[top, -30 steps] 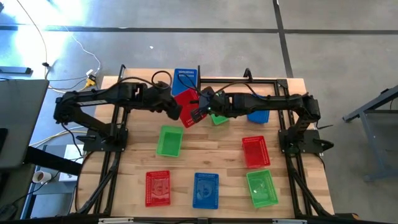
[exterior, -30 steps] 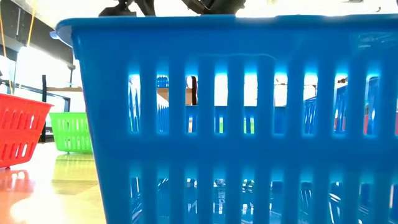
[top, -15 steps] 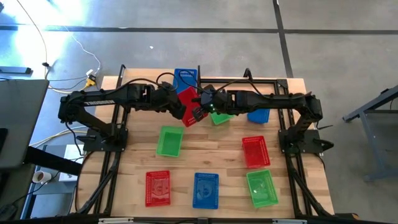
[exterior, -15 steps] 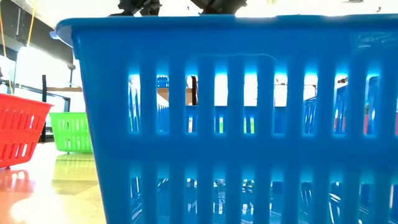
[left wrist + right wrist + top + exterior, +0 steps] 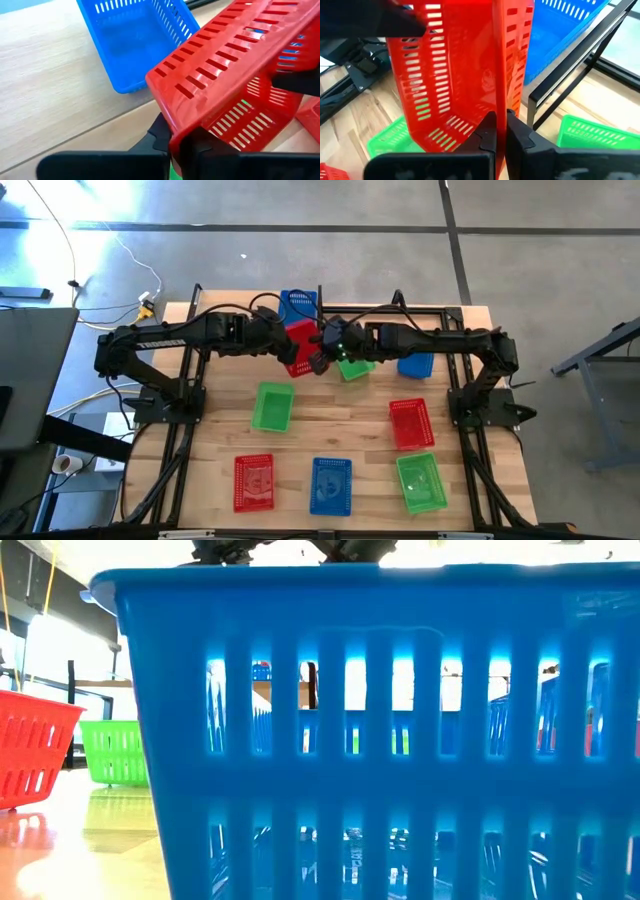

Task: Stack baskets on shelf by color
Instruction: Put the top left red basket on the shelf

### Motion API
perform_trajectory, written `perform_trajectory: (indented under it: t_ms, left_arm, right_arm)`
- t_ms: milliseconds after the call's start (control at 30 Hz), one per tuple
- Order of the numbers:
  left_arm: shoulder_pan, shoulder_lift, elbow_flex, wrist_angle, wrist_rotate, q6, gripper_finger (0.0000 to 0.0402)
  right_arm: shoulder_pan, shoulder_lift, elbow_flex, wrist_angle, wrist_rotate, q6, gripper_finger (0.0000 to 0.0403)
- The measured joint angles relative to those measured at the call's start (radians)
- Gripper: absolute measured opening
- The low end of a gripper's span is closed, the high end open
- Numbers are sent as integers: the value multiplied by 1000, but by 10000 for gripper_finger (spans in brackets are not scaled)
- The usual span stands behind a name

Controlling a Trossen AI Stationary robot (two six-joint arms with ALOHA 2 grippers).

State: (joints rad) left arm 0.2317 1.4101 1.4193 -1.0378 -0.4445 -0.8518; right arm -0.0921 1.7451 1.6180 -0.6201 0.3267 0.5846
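Observation:
A red basket [image 5: 300, 348] hangs tilted at the table's far middle, in front of the shelf [image 5: 370, 318]. My left gripper [image 5: 284, 346] is shut on its left side and my right gripper [image 5: 321, 352] on its right side. A blue basket [image 5: 298, 305] stands on its base just beyond it. A green basket [image 5: 353, 367] and another blue basket [image 5: 415, 365] lie partly hidden under my right arm. My left gripper pinches the red basket's rim [image 5: 172, 131] at the top of one slotted wall between its two fingers. It comes steeply down from the table's left. The basket sits tilted in the hold, its base turned up and away from the fingers. My right gripper pinches the opposite wall [image 5: 500, 107] near its rim, one finger inside the basket and one outside. It reaches in from the table's right. The wall stands edge-on between the fingers, and the basket is held clear above the wood.
On the near half of the table stand a green basket [image 5: 272, 407], a red one [image 5: 411, 423], and a front row of red [image 5: 253, 482], blue [image 5: 331, 485] and green [image 5: 421, 482]. That blue basket [image 5: 370, 720] fills the low view. Black frame rails [image 5: 555, 85] cross beside the held basket.
My left gripper has moved toward the table's right onto the red basket and has shut on its rim. The basket stays tilted in my right gripper's hold at about the same place.

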Motion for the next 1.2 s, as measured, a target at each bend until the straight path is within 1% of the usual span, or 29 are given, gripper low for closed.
perform_trajectory:
  t_ms: [133,233,333,500,667,767,933,1067,1200]
  left_arm:
    - [0,0,0,-1,-2,3,2]
    - [0,0,0,1,-10,7,1]
    - [0,0,0,1,-12,11,0]
    - [4,0,0,1,-12,46,0]
    - [45,-15,0,-9,10,87,0]
    - [72,-27,0,-13,30,120,0]
    - [110,-39,6,-44,44,176,1]
    - [135,-38,57,-114,50,220,1]
    - [152,-38,122,-161,65,258,1]
  right_arm:
    - [-14,0,0,-2,-27,1,7]
    - [-23,0,0,-1,-50,-7,27]
    - [-34,0,0,2,-105,-9,64]
    - [-36,-1,0,8,-137,-10,134]
    - [-46,-19,0,4,-195,-1,179]
    - [-45,-32,3,-3,-204,-1,191]
    - [-47,-72,4,-1,-186,-1,194]
    - [-46,-97,6,-4,-131,-25,195]
    - [-46,-107,6,-20,-117,-25,195]
